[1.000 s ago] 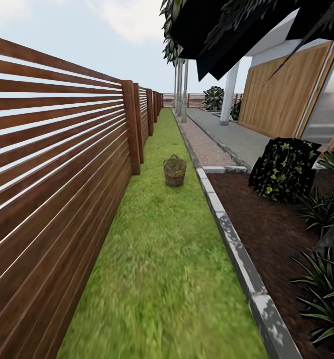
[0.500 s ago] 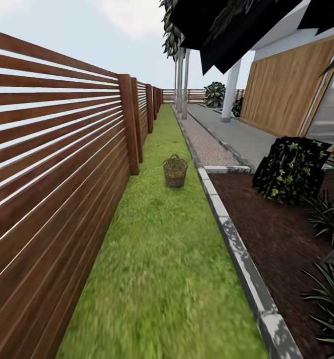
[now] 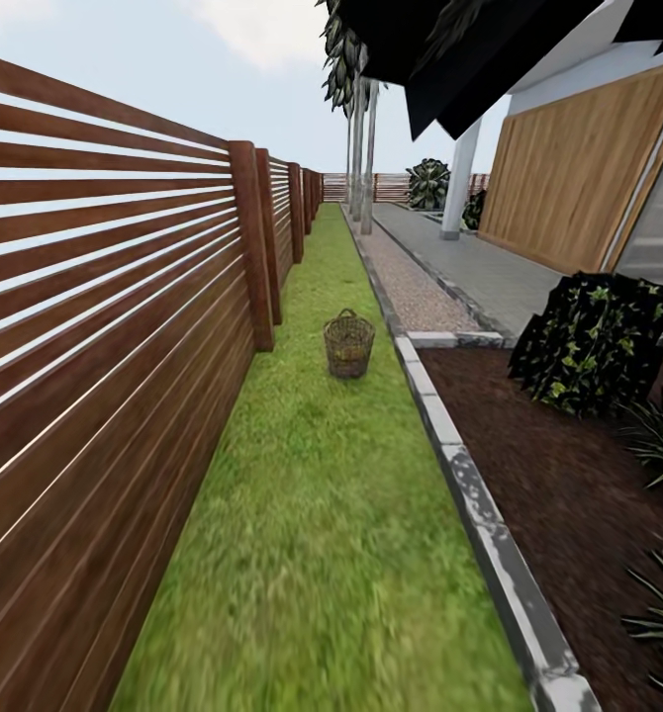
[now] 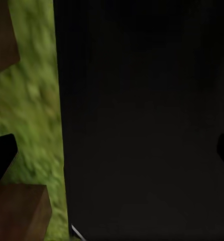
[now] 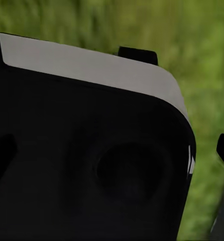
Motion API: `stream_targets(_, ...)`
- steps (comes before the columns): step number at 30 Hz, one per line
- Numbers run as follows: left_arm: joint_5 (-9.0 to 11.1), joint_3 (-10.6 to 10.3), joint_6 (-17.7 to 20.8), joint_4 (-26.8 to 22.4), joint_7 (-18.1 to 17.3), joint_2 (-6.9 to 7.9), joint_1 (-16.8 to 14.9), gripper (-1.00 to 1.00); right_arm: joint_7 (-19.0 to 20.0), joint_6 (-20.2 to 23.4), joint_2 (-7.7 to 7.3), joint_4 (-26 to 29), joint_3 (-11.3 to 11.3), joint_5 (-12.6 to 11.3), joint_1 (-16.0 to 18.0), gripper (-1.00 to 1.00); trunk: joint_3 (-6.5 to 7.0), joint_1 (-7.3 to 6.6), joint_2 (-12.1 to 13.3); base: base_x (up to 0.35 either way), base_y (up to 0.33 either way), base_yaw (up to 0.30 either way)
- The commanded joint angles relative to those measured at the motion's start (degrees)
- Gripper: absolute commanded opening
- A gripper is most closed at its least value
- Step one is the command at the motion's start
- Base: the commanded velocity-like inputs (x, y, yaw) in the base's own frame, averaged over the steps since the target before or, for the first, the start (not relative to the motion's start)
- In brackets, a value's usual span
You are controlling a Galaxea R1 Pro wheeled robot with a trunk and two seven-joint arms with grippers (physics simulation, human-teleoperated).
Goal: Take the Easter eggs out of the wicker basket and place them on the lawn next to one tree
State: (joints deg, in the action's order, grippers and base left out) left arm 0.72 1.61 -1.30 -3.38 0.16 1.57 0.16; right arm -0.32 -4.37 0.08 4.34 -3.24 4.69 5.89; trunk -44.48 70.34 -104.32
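Though it stands mid-frame, the wicker basket (image 3: 349, 343) hides its inside.
Both grippers' fingers: I cannot tell.

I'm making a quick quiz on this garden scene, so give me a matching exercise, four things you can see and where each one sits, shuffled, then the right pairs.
Things:
1. wicker basket
2. slatted wooden fence
3. grey stone kerb
4. dark leafy shrub

Places:
A. along the left edge of the lawn
B. standing on the grass, ahead in the middle
C. in the brown soil bed on the right
D. between the grass and the soil bed

Pairs: 1-B, 2-A, 3-D, 4-C
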Motion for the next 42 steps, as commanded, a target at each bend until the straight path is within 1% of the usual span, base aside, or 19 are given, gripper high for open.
stream_targets(1, 0.1, 0.1, -0.1, -0.1, 0.0, -0.01, 0.0, 1.00, 0.0, -0.2, 0.00, -0.1, -0.3, 0.3, 0.1, 1.00, -0.04, 0.03, 0.0, 0.322, 0.000, 0.000)
stream_targets(10, 0.1, 0.1, -0.1, -0.1, 0.0, -0.01, 0.0, 1.00, 0.0, -0.2, -0.06, -0.1, -0.3, 0.4, 0.0, 1.00, -0.04, 0.03, 0.0, 0.322, 0.000, -0.004)
stream_targets(16, 0.1, 0.1, -0.1, -0.1, 0.0, -0.04, 0.0, 1.00, 0.1, -0.2, -0.08, -0.2, -0.3, 0.4, 0.0, 1.00, -0.04, 0.03, 0.0, 0.322, 0.000, -0.132)
stream_targets(25, 0.1, 0.1, -0.1, -0.1, 0.0, -0.03, 0.0, 1.00, 0.1, -0.3, -0.08, -0.2, -0.3, 0.4, 0.1, 1.00, -0.04, 0.03, 0.0, 0.323, 0.000, -0.009)
stream_targets(29, 0.1, 0.1, -0.1, -0.1, 0.0, -0.03, 0.0, 1.00, 0.1, -0.4, -0.08, -0.2, -0.5, 0.8, 0.0, 1.00, -0.04, 0.03, 0.0, 0.323, 0.000, 0.000)
stream_targets(31, -0.6, -0.5, 0.5, 0.6, 0.7, 0.63, 0.7, 1.00, 0.7, 0.3, -0.18, -0.9, -1.2, 1.0, -0.6, 1.00, -0.04, 0.03, 0.0, 0.003, 0.000, 0.000)
stream_targets(34, -1.5, -1.4, 0.9, 1.6, 1.4, 1.59, 1.7, 1.00, 0.7, 0.4, -0.22, -1.9, -1.2, 1.0, -1.6, 1.00, -0.04, 0.03, 0.0, 0.001, 0.000, 0.000)
stream_targets(35, -1.9, -1.8, 0.9, 1.9, 1.4, 1.91, 2.0, 1.00, 0.6, 0.3, -0.23, -2.2, -1.3, 1.0, -1.5, 1.00, -0.04, 0.03, 0.0, 0.007, 0.000, 0.000)
stream_targets(36, -1.8, -1.4, 1.2, 2.2, 1.4, 1.79, 2.3, 1.00, 0.6, 0.3, -0.24, -2.5, -1.3, 1.0, -1.2, 1.00, -0.04, 0.03, 0.0, 0.047, 0.000, 0.000)
stream_targets(39, -0.8, -0.4, 1.7, 2.5, 1.4, 0.82, 3.2, 1.00, 0.5, 0.4, -0.25, -3.5, -1.3, 1.0, -0.2, 1.00, -0.04, 0.03, 0.0, 0.153, 0.032, 0.000)
stream_targets(42, 0.2, 0.5, 2.3, 1.6, 1.4, -0.15, 2.4, 1.00, 0.1, 0.6, -0.20, -4.1, -1.2, 1.0, 0.8, 1.00, -0.04, 0.03, 0.0, 0.272, 0.017, 0.000)
